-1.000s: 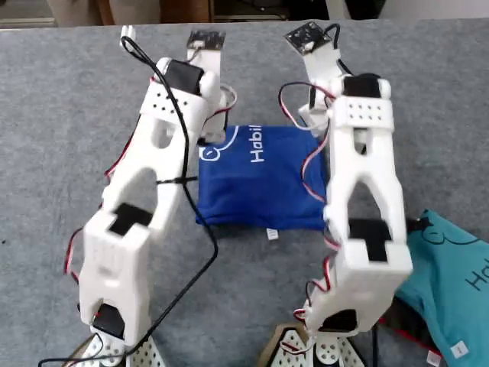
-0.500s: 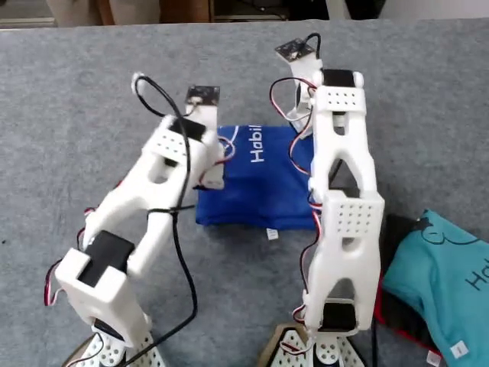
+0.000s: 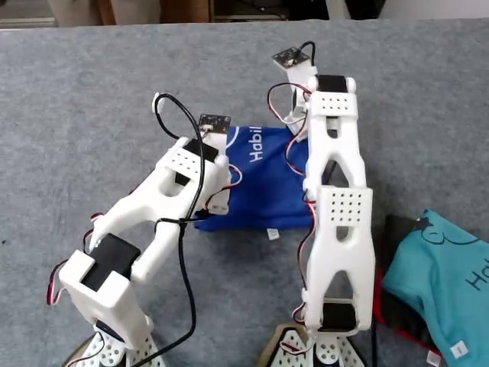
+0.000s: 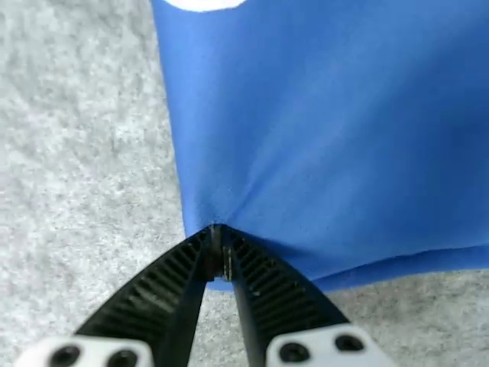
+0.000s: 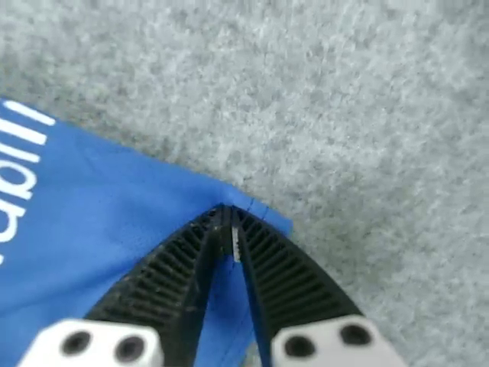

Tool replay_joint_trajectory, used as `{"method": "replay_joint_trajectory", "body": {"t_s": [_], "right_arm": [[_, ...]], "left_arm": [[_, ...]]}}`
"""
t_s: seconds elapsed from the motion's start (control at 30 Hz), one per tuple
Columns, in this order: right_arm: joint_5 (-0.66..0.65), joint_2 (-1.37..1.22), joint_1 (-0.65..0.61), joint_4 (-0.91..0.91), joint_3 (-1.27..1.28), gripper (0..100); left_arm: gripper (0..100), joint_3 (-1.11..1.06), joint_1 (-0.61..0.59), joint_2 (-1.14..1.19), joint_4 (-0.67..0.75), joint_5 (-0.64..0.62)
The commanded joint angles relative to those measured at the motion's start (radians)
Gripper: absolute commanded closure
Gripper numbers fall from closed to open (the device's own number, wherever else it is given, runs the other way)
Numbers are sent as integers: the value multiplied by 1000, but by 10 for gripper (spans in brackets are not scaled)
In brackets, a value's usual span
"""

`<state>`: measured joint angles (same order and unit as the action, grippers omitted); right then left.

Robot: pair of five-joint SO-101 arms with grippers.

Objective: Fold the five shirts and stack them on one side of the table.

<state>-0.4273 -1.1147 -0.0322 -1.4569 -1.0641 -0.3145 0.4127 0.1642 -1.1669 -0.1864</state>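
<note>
Where left hand (image 4: 221,246) pinches lies shirt (image 4: 321,130).

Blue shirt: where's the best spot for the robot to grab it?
By its corners. The blue shirt lies flat and folded, so only thin edges can be pinched. Come in low from outside, like the left gripper and right gripper, each shut on a corner.

A blue shirt, white-printed, and a teal shirt, dark-printed, on grey table (image 3: 76,115).
</note>
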Motion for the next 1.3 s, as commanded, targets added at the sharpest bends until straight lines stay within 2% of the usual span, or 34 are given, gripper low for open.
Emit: {"method": "replay_joint_trajectory", "body": {"t_s": [0.0,0.17,0.3,0.47,0.6,0.8,1.03,1.27], "right_arm": [[9,-12,-7,-23,-82,994],[5,-24,2,-69,-147,994],[8,4,10,-180,-311,994],[9,4,8,-324,-518,994],[52,22,36,-333,-526,993],[100,170,41,-333,-254,993],[129,493,38,-331,186,993],[167,837,22,-292,662,989]], "left_arm": [[981,-2,11,-50,8,2],[981,11,12,-56,6,3],[981,135,-5,-74,-43,29],[979,334,-101,-85,-94,46],[968,476,-192,-58,-86,64],[864,644,-235,113,-103,104],[860,876,-236,372,-155,107],[860,1181,-232,588,-304,107]]}}
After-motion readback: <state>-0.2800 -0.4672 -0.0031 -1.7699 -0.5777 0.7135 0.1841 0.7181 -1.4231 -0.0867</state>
